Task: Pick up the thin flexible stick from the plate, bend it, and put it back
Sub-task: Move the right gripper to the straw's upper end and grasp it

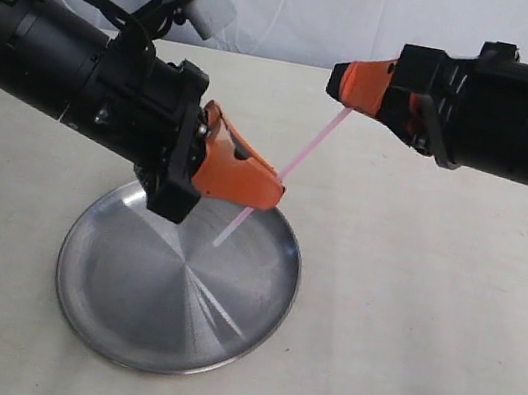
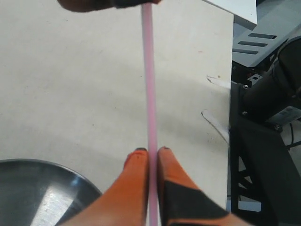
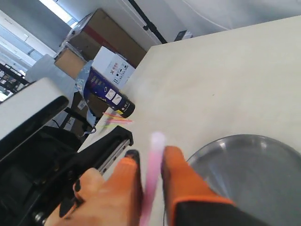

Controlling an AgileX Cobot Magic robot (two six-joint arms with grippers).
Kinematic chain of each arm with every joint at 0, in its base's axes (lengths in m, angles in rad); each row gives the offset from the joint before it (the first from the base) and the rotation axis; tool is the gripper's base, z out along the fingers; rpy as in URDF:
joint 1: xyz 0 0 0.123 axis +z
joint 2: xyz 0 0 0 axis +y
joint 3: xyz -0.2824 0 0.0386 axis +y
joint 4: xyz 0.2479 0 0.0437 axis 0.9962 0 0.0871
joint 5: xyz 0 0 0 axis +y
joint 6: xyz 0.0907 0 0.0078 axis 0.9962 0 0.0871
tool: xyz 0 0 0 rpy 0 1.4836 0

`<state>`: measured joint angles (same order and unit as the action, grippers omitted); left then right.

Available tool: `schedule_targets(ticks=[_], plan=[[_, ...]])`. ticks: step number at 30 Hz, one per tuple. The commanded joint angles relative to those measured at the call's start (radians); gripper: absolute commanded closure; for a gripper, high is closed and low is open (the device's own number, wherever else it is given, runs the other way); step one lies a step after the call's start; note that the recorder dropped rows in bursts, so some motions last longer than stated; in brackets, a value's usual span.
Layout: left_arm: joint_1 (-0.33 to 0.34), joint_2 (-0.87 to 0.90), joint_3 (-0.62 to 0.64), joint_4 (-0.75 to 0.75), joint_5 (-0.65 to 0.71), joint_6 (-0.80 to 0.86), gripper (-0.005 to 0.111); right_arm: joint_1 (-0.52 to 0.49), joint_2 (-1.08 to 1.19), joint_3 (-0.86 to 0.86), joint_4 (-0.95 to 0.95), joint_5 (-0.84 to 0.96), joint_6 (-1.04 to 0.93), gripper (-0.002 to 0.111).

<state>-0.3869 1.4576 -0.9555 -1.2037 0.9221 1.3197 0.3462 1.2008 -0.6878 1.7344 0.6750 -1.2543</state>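
Tabletop (image 1: 417, 375) is spread pale beneath both arms. Below the left pincer (image 1: 273, 191) the plate (image 1: 112, 319) is set flat, and the stick is not lying in it. The left pincer is clenched on the thin flexible stick (image 1: 308, 149) partway along its length, and the right pincer (image 1: 339, 78) is closing on its upper end; only the left grip is confirmed in the wrist views. Between the two pincers the stick is straight. A short tail projects beyond the left pincer, down over the plate; whether it touches the steel cannot be told. Lifting is judged done. No curve is seen, so bending is judged not yet made, and the return to the plate is left after that.
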Motion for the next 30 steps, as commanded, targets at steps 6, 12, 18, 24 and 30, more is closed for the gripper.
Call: schedule_targets(ticks=[6, 12, 18, 24, 30], plan=[[-0.002, -0.008, 0.002, 0.034, 0.068, -0.004, 0.107, 0.004, 0.001, -0.006, 0.01, -0.014, -0.01, 0.109], [-0.002, -0.008, 0.002, 0.062, 0.102, -0.006, 0.089, 0.004, 0.001, -0.006, 0.01, 0.0, -0.01, 0.109], [-0.002, 0.004, 0.002, 0.102, 0.089, -0.065, 0.058, 0.004, 0.001, -0.006, 0.01, 0.009, -0.01, 0.109], [-0.002, 0.008, 0.014, 0.109, 0.0, -0.085, 0.066, 0.004, 0.001, -0.006, 0.01, 0.025, -0.01, 0.109], [-0.002, 0.008, 0.032, 0.112, -0.034, -0.09, 0.094, 0.004, 0.001, -0.049, 0.01, 0.078, -0.01, 0.109]])
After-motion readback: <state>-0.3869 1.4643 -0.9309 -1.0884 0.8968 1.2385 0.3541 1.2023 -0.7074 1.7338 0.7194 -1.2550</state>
